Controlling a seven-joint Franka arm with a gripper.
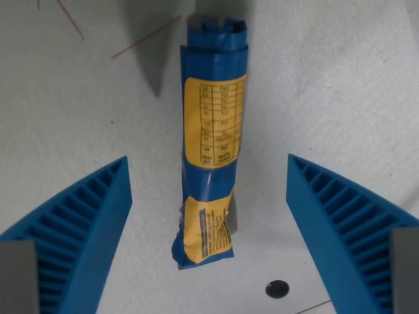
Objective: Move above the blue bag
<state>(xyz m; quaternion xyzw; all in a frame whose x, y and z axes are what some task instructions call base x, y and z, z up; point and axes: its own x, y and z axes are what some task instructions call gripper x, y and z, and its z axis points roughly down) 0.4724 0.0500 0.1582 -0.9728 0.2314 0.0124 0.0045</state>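
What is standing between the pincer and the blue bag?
Nothing visible. The blue bag lies on the white table, in the open gap between the two fingers of the pincer.

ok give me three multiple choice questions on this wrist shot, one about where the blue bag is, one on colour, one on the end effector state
1. Where does the blue bag lie relative to the end effector?
A. between its two fingers
B. outside the finger on the wrist view's left
C. outside the finger on the wrist view's right

2. What colour are the label panels on the bag?
A. red
B. yellow
C. green

3. What is the end effector's state?
A. shut on the bag
B. shut with nothing in it
C. open, touching nothing

Answers:
1. A, the rolled bag runs up the middle of the view, with a blue ribbed finger on either side.
2. B, both printed panels are yellow against the blue wrap.
3. C, white table shows between each finger and the bag.
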